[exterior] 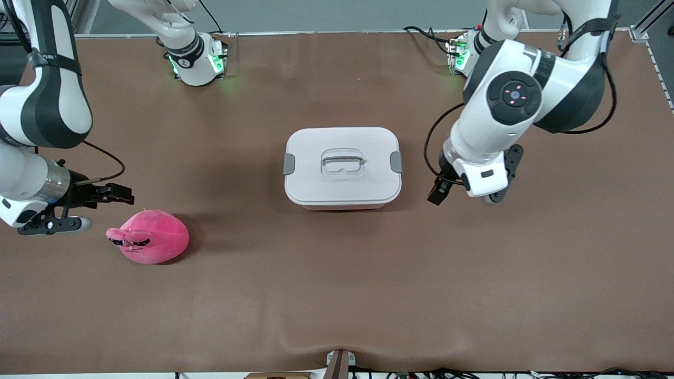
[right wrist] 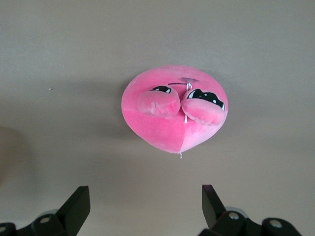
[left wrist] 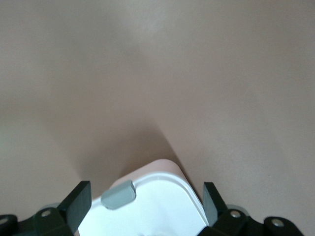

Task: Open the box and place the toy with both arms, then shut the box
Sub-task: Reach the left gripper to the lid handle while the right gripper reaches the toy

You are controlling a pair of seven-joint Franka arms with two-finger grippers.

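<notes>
The box [exterior: 342, 181] stands in the middle of the table, its white lid [exterior: 316, 145] on, with grey clips at both ends and a recessed handle [exterior: 342, 162]. The pink plush toy [exterior: 152, 243] lies toward the right arm's end, nearer to the front camera than the box. My left gripper [exterior: 439, 190] hangs open beside the box's clip end; in the left wrist view the lid [left wrist: 157, 209] and a grey clip [left wrist: 118, 194] show between the fingers of my left gripper [left wrist: 145, 204]. My right gripper [exterior: 124, 196] is open and empty high above the table; the toy [right wrist: 174, 110] lies ahead of my right gripper [right wrist: 144, 205].
The brown table mat [exterior: 337, 295] is bare around the box and the toy. Both arm bases [exterior: 197, 60] stand along the table's edge farthest from the front camera. A small bracket [exterior: 337, 363] sits at the edge nearest to that camera.
</notes>
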